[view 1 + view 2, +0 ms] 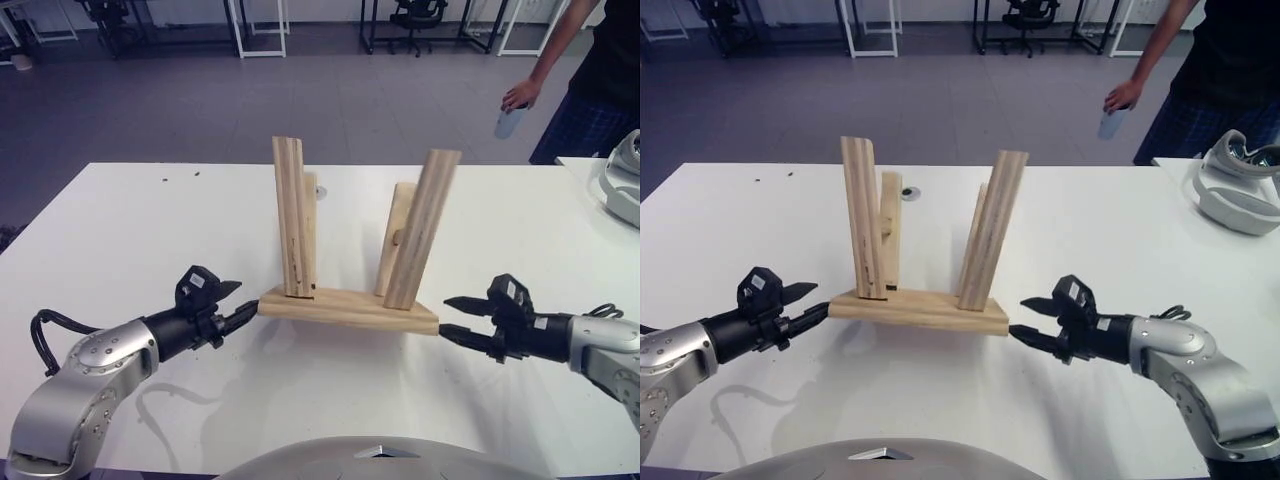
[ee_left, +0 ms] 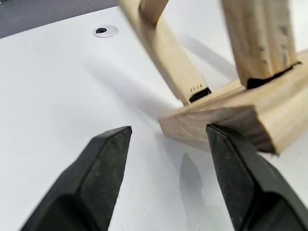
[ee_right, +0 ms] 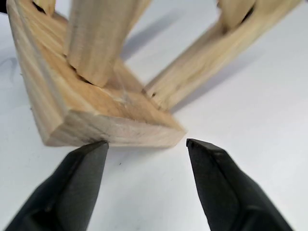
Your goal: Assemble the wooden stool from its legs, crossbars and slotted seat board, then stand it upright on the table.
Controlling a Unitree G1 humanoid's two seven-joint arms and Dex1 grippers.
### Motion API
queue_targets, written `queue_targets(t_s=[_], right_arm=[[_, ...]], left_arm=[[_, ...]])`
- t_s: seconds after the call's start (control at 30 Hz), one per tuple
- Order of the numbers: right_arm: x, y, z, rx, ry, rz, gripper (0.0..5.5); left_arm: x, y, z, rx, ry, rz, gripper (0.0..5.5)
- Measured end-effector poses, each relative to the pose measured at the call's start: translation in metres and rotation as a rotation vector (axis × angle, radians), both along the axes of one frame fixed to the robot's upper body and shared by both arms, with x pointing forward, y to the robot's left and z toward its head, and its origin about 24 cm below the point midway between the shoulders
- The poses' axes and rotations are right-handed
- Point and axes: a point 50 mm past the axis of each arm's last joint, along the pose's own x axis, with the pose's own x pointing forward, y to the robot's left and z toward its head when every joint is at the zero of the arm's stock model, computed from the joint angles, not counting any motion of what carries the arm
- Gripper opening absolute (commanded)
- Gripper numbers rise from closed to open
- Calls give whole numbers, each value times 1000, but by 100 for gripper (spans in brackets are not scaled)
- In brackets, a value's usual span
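Left eye view has the stool [image 1: 420,240] upside down near the middle of the tabletop [image 1: 120,230], about midway between its left and right edges, with the seat board [image 1: 350,310] lying flat and the legs [image 1: 293,215] pointing up. My left gripper [image 1: 248,296] sits low at the board's left end, fingers [image 2: 108,159] spread apart, holding nothing, the board's corner just ahead. My right gripper [image 1: 444,316] is at the board's right end, fingers [image 3: 216,183] likewise apart, their tips just short of that corner.
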Motion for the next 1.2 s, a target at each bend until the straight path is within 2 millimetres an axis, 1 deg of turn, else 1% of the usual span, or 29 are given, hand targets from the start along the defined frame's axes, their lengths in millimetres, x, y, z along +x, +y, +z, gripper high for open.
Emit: queue_targets(t_s=[0.07, 0.2, 0.23, 0.27, 0.3, 0.33, 0.37, 0.4, 0.43, 0.5, 0.57, 0.63, 0.7, 0.77, 0.8, 0.87, 0.9, 0.97, 1.0, 1.2], right_arm=[[4, -4, 9, -19, -37, -6, 307], [5, -4, 6, -28, -43, 5, 307], [4, -2, -1, -42, -27, 20, 307], [4, -3, -5, -59, -28, 27, 307], [5, -7, -8, -102, -38, 29, 307], [5, -16, -12, -190, -30, 35, 307], [5, -23, -16, -255, -21, 38, 307], [5, -25, -17, -277, -28, 60, 307], [5, -26, -19, -289, -23, 94, 307], [7, -21, -22, -279, -22, 177, 307], [18, -5, -17, -230, -80, 270, 307], [29, 9, -15, -182, -119, 334, 307], [35, 19, -15, -157, -138, 384, 307], [36, 26, -17, -137, -132, 413, 307], [35, 28, -19, -127, -120, 433, 287], [35, 31, -19, -125, -111, 458, 249], [35, 31, -19, -124, -109, 466, 220], [35, 31, -18, -128, -125, 473, 179], [37, 30, -17, -139, -131, 473, 166], [43, 28, -15, -157, -127, 507, 162]], left_arm=[[-2, -1, 7, -10, -9, -41, 290], [-1, 3, 4, 33, 9, -81, 290], [-3, 8, -5, 47, 57, -100, 290], [-3, 12, -9, 80, 63, -109, 290], [-1, 23, -13, 160, 71, -106, 290], [-1, 38, -18, 264, 100, -116, 290], [-2, 46, -20, 328, 116, -133, 290], [-3, 47, -22, 333, 125, -171, 290], [-3, 44, -21, 319, 128, -231, 290], [2, 32, -15, 262, 98, -353, 290], [13, 15, -6, 200, 37, -468, 290], [21, 4, -6, 166, 24, -534, 290], [28, -2, -9, 173, 16, -570, 290], [30, -8, -11, 163, 22, -609, 261], [30, -10, -12, 159, 24, -628, 238], [30, -13, -12, 154, 20, -651, 203], [32, -14, -11, 157, 10, -658, 176], [35, -15, -10, 171, -22, -673, 149], [37, -16, -10, 175, -33, -685, 149], [40, -20, -11, 160, -41, -703, 147]])
